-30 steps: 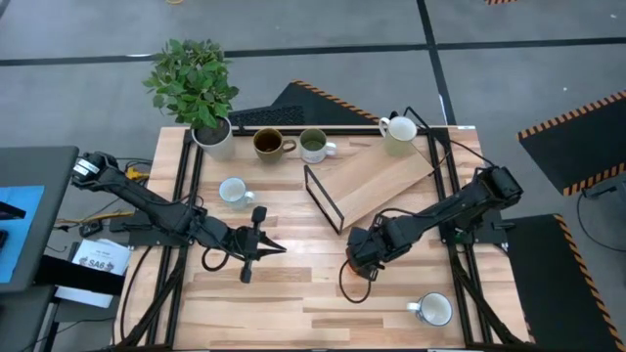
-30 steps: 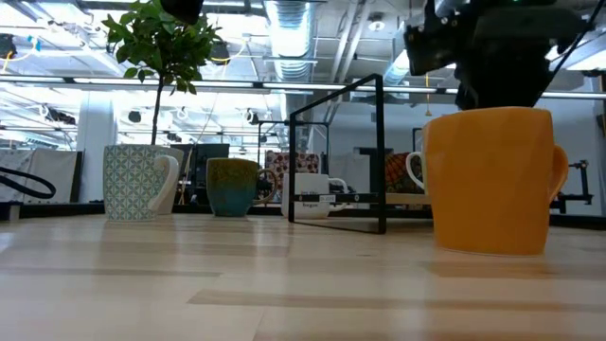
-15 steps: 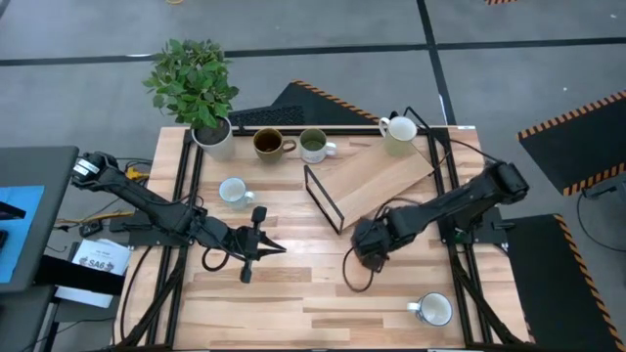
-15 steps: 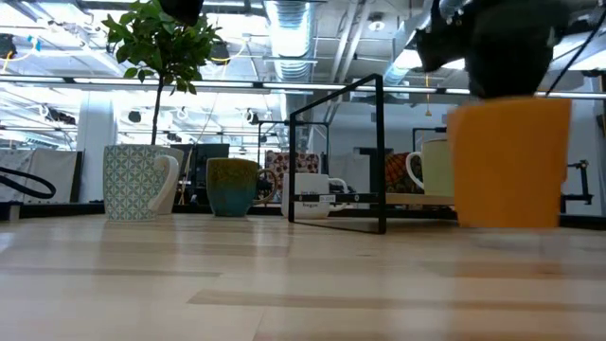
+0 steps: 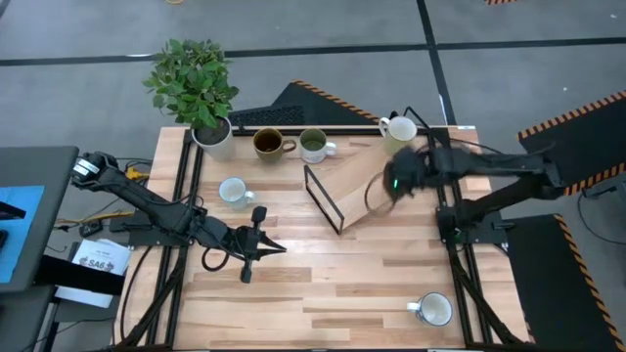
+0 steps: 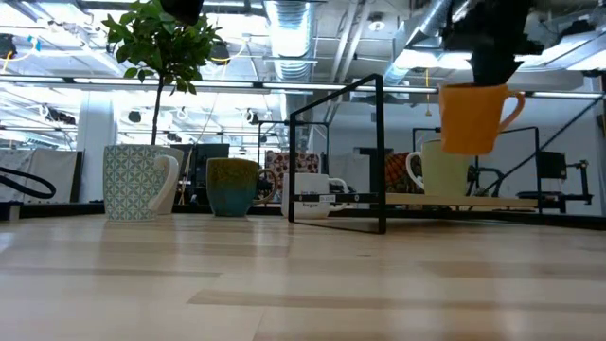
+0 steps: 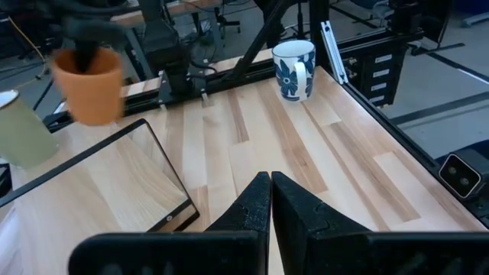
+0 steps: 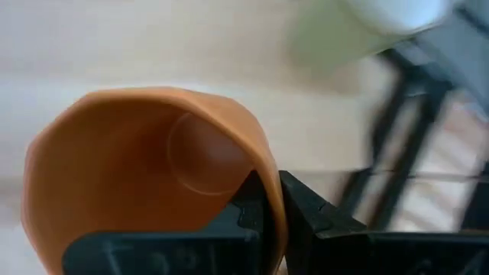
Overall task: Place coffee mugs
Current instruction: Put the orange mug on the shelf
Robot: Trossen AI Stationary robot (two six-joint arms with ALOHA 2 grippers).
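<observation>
Right claw (image 8: 267,200) pinches the rim of the orange mug (image 8: 145,176), one finger inside the wall, one outside. In the low view the orange mug hangs clear of the bench (image 6: 284,284), upper right of the frame, above the raised wooden shelf (image 6: 464,200) where the cream mug (image 6: 443,170) already stands. In the high view the right arm is blurred at right of centre, over the shelf's tilted board, so the mug itself is hard to pick out there.

Left claw (image 7: 270,200) rests fingers pressed together, holding nothing, in the lower-left-centre of the high view.

Step in hand, as I judge it: setting the orange mug on the shelf next to the cream one. To do it well: keep the mug level, bring it down slowly to a bare patch of board near but not touching the cream mug (a rim pinch lets a mug swing, so no quick stops), and release only once the base sits flat.

What each view adds:
- Low view alone shows the mug's height off the bench and its handle pointing right.
- High view shows the others: brown mug (image 5: 267,143) and green-lined mug (image 5: 313,145) at upper centre by the plant (image 5: 194,83), one patterned mug (image 5: 234,191) left of centre, another at lower right.
- Left wrist view shows the blue-flowered mug (image 7: 294,69) plainly, at top right.
</observation>
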